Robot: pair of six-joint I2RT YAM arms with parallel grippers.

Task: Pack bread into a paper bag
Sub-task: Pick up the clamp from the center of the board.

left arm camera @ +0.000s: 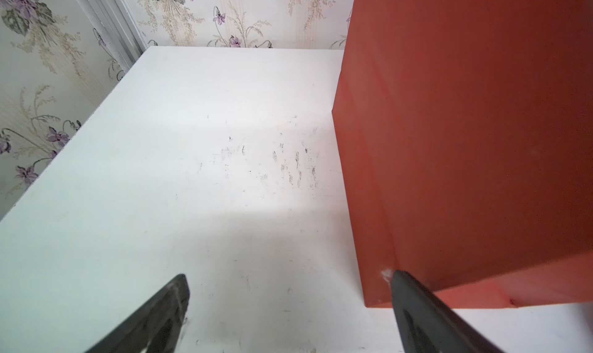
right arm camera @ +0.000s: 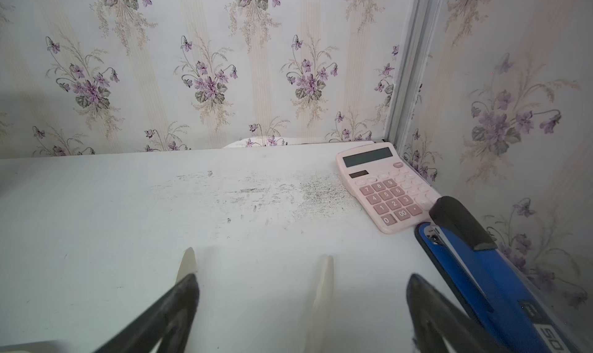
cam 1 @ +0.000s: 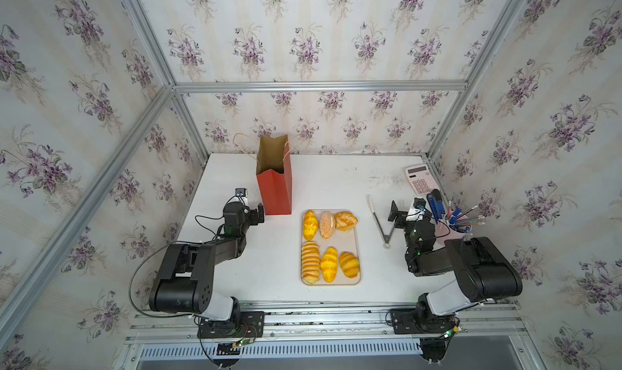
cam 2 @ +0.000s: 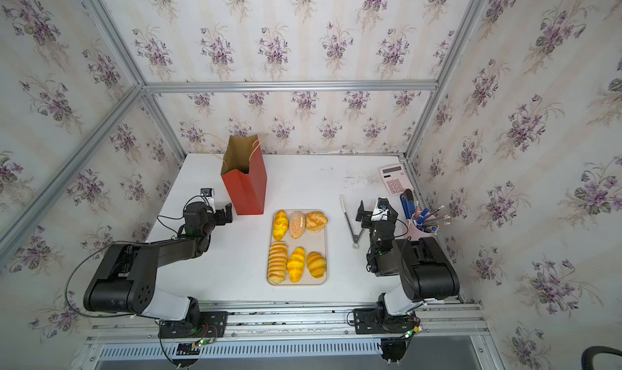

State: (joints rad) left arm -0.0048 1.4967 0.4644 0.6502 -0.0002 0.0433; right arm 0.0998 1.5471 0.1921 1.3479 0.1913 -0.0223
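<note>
Several toy loaves of bread lie on a flat beige tray (cam 1: pixel 351 242) mid-table: yellow scored rolls (cam 1: pixel 310 225), a brown speckled bun (cam 1: pixel 326 224) and a twisted knot roll (cam 1: pixel 345 221). The red paper bag (cam 1: pixel 274 190) (cam 2: pixel 247 190) stands upright and open at the back left, with its brown inside showing. My left gripper (cam 1: pixel 259 213) (left arm camera: pixel 290 274) is open and empty, low beside the bag's (left arm camera: pixel 465 142) near left corner. One fingertip is right at that corner. My right gripper (cam 1: pixel 397 217) (right arm camera: pixel 303 276) is open and empty, to the right of the tray.
White tongs (cam 1: pixel 380 223) (right arm camera: pixel 325 271) lie spread on the table under my right gripper. A pink calculator (cam 1: pixel 419 178) (right arm camera: pixel 385 187), a blue stapler (cam 1: pixel 436 203) (right arm camera: pixel 475 264) and a cup of pens (cam 1: pixel 454 227) crowd the back right corner. Wallpapered walls enclose the table.
</note>
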